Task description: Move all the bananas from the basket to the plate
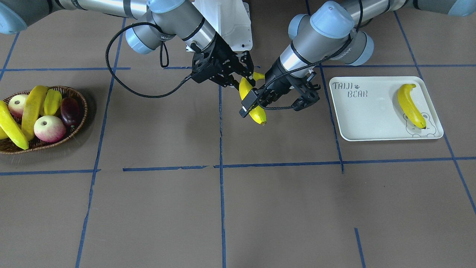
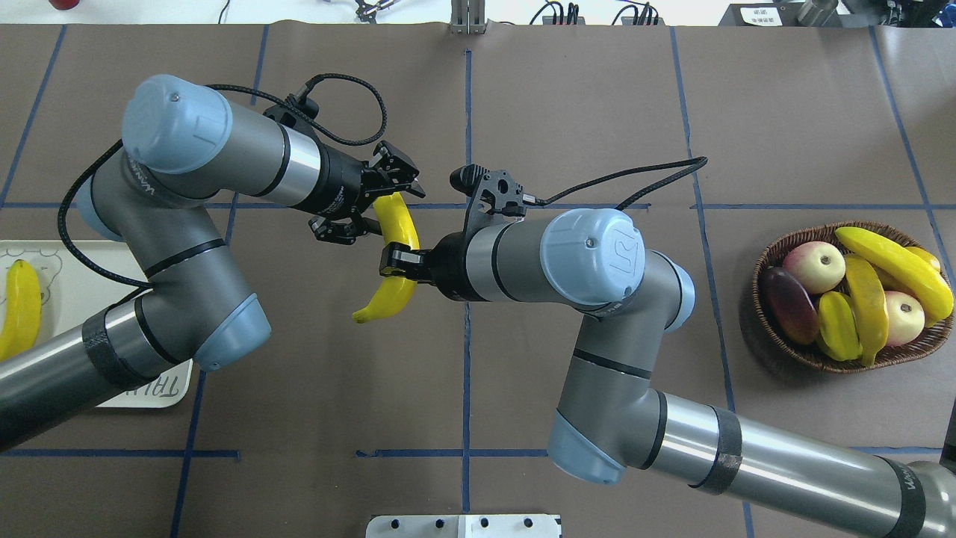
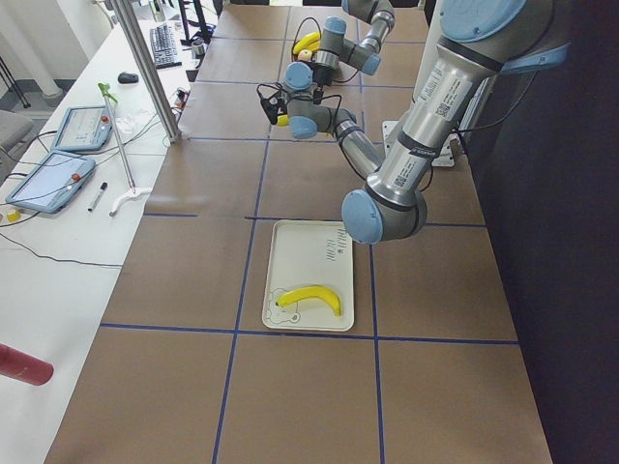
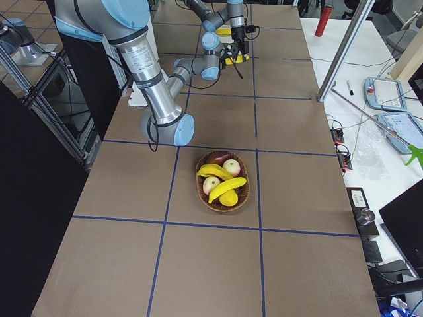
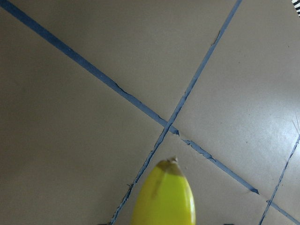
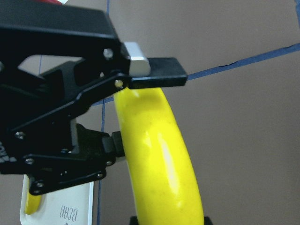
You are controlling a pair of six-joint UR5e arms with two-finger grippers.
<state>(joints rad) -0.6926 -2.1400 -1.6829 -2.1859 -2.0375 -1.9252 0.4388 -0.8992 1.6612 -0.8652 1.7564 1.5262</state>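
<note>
The plate (image 1: 372, 115) lies flat on the brown desk (image 1: 260, 208) at the robot's far left, partly under the left arm (image 2: 187, 224) in the overhead view. Most of its floor is bare. One banana (image 1: 410, 105) lies along the end with the drawn bear, well apart from the lettering. From the plate across to the basket (image 2: 792, 353) the desk is open, crossed only by blue tape lines (image 2: 467, 373), and there is free room on every side of the basket.

The held banana (image 2: 396, 220) is glossy yellow, strongly curved and dark at the tip. It hangs in the air over the tape crossing at mid-desk, with the surface well below it in the left wrist view.

The left arm comes in bent at the elbow, its wrist aimed toward the centre. The left jaws stand spread wide, straddling the banana's far end without clamping it. The right arm (image 2: 597, 258) folds back on itself, its wrist angled down and pointing to the robot's left. The right jaws are closed on the banana's middle.

In the basket, two more bananas (image 2: 896, 269) (image 2: 866, 314) lie across other fruit (image 2: 818, 265), and the outer one reaches over the rim.
</note>
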